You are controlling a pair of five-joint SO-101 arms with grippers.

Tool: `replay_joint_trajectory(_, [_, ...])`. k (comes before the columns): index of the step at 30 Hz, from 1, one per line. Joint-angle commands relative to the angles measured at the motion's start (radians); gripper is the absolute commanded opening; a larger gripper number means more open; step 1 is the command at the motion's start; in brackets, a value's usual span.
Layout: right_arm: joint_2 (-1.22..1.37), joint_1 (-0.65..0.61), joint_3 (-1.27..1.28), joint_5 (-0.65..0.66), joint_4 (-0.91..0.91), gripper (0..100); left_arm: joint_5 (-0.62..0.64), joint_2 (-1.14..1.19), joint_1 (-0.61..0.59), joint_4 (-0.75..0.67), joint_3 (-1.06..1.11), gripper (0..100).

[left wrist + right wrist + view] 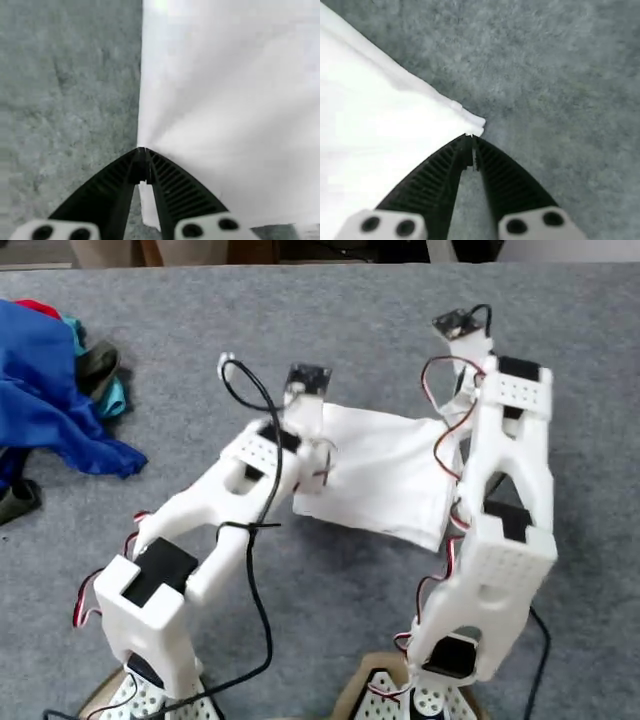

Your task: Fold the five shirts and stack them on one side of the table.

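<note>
With left gripper (143,152) and right gripper (471,140) each clamped onto opposite edges of the white shirt (385,475), holds it taut, well apart from the blue shirt heap (40,390), presumably for an even fold.

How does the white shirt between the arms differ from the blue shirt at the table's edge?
The white fabric shirt lies flat, a rough rectangle; the blue fabric shirt is crumpled on a heap of other clothes. The white shirt sits between the arms, each arm's jaws shut on its edge; the blue shirt lies far off the left arm's side, untouched. Both rest on the grey carpeted table.
</note>
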Motion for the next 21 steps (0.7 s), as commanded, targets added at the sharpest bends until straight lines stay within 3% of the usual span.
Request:
replay_joint_trajectory(1, [-0.17, -0.012, -0.018, -0.012, 0.058, 0.5, -0.005, -0.061, -0.02, 0.035, -0.192, 2])
replay_joint_trajectory(9, [-0.455, -0.031, 0.361, -0.071, 0.069, 0.5, -0.003, 0.202, -0.044, -0.106, -0.393, 2])
replay_joint_trajectory(16, [-0.765, -0.079, 0.871, -0.176, -0.178, 0.5, 0.0, 0.467, -0.06, 0.06, -0.68, 2])
replay_joint_trajectory(21, [-0.782, -0.065, 1.055, -0.167, -0.341, 0.5, -0.003, 0.593, -0.087, 0.072, -0.819, 2])
